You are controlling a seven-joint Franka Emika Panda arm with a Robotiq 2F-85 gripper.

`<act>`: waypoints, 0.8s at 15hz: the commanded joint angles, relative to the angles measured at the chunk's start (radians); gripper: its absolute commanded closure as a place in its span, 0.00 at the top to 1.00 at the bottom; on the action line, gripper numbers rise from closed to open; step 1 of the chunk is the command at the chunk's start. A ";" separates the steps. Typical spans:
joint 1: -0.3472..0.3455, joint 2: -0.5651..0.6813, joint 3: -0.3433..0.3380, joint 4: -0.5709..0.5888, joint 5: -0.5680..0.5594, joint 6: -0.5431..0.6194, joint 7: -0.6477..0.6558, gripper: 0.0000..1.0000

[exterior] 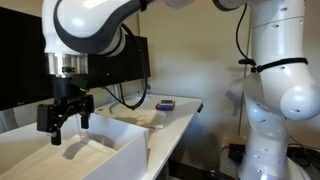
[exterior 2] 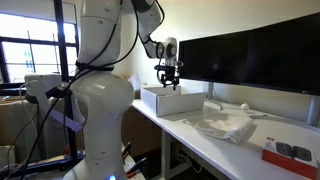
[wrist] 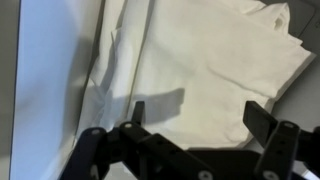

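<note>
Two fingers of the tool [exterior: 65, 118] stand wide with nothing between them. It hangs pointing straight down over the white box [exterior: 110, 150]. White cloth [wrist: 210, 60] lies folded inside the box, directly beneath the tool and untouched; the walls probably keep it gathered. The box sits at the tabletop [exterior 2: 185, 128] end. Crumpled cloth [exterior 2: 228, 125] lies loose just beside it. Monitors [exterior 2: 250, 60] stand behind, and a red case [exterior 2: 290, 152] is well apart.

Monitors [exterior 2: 250, 60] behind; crumpled cloth [exterior 2: 228, 127] on desk [exterior 2: 235, 152].
</note>
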 commanded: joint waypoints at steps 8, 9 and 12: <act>0.010 0.170 -0.032 0.138 -0.039 -0.004 0.028 1.00; 0.012 0.188 -0.039 0.163 -0.047 -0.004 0.027 1.00; 0.019 0.234 -0.058 0.236 -0.068 -0.016 0.034 1.00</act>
